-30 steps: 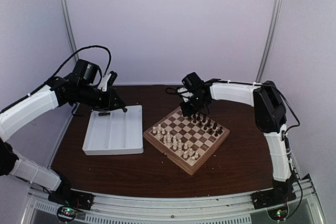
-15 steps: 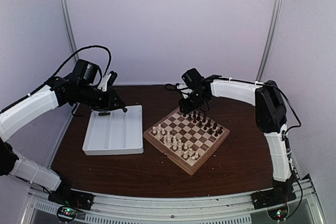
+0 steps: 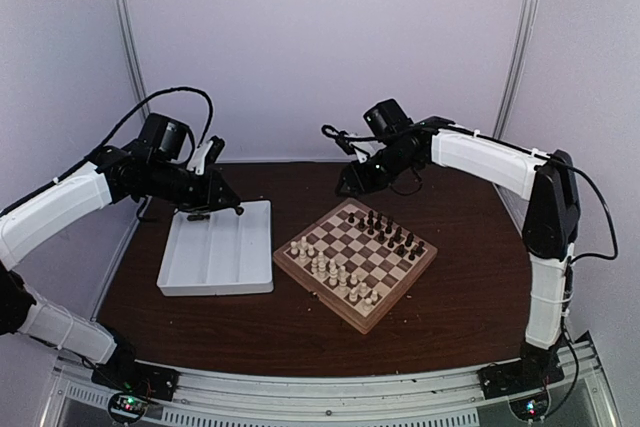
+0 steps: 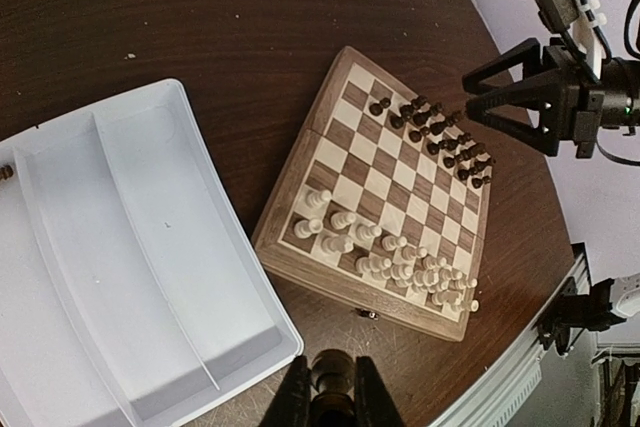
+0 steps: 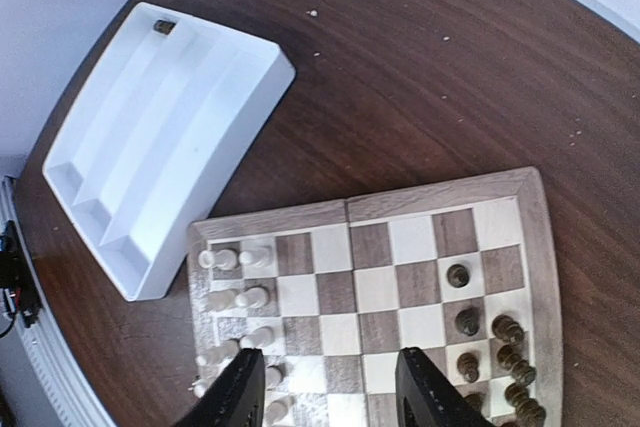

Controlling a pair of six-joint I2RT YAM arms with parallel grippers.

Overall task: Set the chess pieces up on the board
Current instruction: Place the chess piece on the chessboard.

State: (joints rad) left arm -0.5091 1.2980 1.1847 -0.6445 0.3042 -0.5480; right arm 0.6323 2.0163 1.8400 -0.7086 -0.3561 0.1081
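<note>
The board (image 3: 362, 324) lies mid-table, with dark chess pieces (image 3: 392, 233) lined along its far right side. They also show in the left wrist view (image 4: 442, 140) and the right wrist view (image 5: 467, 322). My left gripper (image 3: 215, 209) hovers over the far end of the tray; in its wrist view (image 4: 332, 392) it is shut on a dark chess piece (image 4: 332, 375). My right gripper (image 3: 346, 185) is open and empty, raised above the board's far corner. Its wrist view (image 5: 335, 392) looks down on the board (image 5: 300, 215). One dark piece (image 5: 163, 26) lies in the tray.
A white compartment tray (image 3: 214, 282) sits left of the board. Cream-white pieces (image 3: 335, 272) fill the board's near left side. The left wrist view shows the right gripper (image 4: 490, 97) with fingers spread above the board's rim (image 4: 330, 282).
My right gripper has lifted off the dark pieces at the board's far corner and pulled up and back, open. The left arm has not moved.
</note>
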